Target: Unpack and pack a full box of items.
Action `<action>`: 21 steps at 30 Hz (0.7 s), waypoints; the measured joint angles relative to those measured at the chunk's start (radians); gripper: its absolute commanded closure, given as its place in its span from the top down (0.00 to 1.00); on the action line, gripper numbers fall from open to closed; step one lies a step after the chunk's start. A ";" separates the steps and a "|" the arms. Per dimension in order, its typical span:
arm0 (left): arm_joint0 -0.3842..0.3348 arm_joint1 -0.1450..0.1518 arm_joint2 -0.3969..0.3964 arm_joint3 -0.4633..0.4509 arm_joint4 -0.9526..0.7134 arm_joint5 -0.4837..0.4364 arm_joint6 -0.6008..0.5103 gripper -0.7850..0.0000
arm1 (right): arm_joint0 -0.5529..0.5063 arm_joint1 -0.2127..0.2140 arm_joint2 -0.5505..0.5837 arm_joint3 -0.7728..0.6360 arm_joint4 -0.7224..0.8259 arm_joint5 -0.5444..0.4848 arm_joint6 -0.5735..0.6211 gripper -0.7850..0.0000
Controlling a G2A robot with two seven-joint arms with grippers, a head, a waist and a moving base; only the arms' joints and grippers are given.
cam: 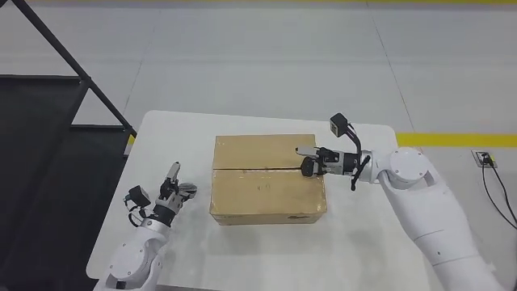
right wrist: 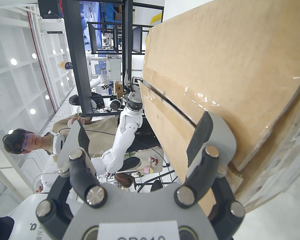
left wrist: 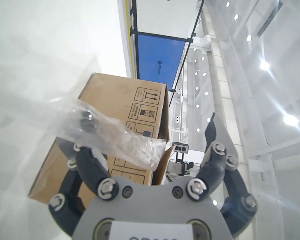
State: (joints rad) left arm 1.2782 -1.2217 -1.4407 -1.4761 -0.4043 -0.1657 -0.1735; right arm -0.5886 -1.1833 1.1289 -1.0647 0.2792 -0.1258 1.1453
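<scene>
Closed cardboard box at middle of white table. At its right edge, right gripper spread open, one finger on top flap by the seam. Just beside box, left gripper released, clear plastic bag draped over one finger.

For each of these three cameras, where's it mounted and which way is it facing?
Top view: above the arms, looking down on the table and cardboard box; both arms show, left gripper beside the box, right gripper over its top.
Left wrist view: on the left wrist, facing the box's side past its open gripper; a clear plastic bag lies across one finger.
Right wrist view: on the right wrist, facing along the box's top seam, gripper open.
All three share the box.
</scene>
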 measured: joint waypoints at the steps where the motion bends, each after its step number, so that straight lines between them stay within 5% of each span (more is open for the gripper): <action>1: 0.001 -0.001 -0.001 -0.006 0.003 -0.004 0.010 1.00 | -0.001 0.000 0.000 -0.001 0.001 0.000 0.000 1.00; 21: 0.073 -0.002 0.010 -0.023 0.106 0.075 -0.023 1.00 | 0.016 -0.001 -0.021 0.020 0.016 -0.002 0.004 1.00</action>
State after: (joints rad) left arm 1.3510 -1.2238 -1.4304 -1.4989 -0.2987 -0.0903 -0.1965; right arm -0.5724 -1.1839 1.1078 -1.0450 0.2950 -0.1278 1.1493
